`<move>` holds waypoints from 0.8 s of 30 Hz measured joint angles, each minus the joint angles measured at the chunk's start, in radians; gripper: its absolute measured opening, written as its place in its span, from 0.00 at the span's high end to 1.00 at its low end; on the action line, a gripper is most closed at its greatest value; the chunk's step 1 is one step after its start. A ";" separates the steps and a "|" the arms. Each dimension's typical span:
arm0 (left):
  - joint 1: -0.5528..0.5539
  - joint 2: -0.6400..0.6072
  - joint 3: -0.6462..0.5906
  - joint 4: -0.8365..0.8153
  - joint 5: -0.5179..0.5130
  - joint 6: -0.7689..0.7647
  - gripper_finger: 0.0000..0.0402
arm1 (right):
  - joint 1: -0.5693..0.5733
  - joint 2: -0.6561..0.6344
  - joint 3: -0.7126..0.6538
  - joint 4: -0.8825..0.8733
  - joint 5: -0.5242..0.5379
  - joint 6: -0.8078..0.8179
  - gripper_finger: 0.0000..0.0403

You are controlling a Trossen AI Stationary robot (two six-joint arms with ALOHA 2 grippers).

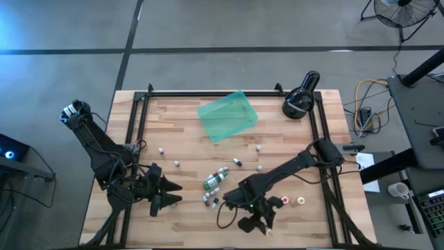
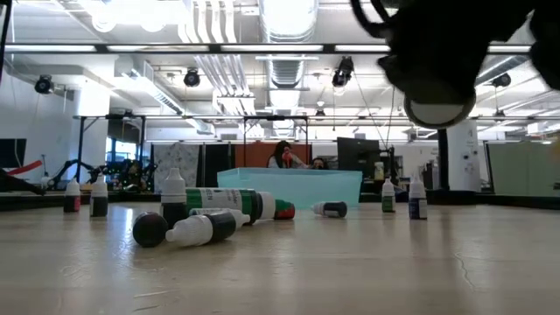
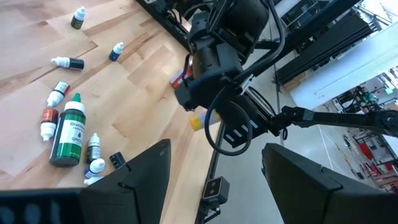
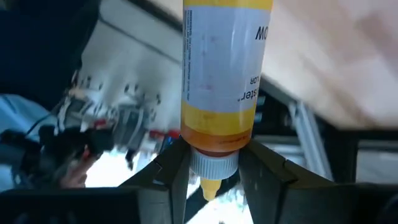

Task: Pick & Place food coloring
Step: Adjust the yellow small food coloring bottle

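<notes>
The right gripper (image 4: 213, 165) clamped a yellow food coloring bottle (image 4: 221, 74) at its neck, above the table's near edge; long axis along the fingers, nozzle toward the wrist. The left gripper (image 1: 168, 194) stood wide

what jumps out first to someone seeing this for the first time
The right gripper grips a yellow food coloring bottle by its neck, at the table's near edge on the right. Next, the scatter of tiny bottles across the middle of the wooden table, and the teal tray towards its far side. The left gripper waits open, low on the left.
</notes>
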 joint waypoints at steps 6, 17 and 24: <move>0.000 0.000 0.000 0.000 0.000 0.038 0.44 | 0.009 0.000 -0.001 -0.012 -0.069 0.049 0.72; 0.000 0.000 0.000 0.000 0.001 0.076 0.44 | 0.029 0.052 -0.002 -0.012 -0.091 0.095 0.70; 0.000 0.000 0.000 -0.002 0.004 0.082 0.44 | 0.027 0.053 -0.002 -0.010 -0.090 0.097 0.69</move>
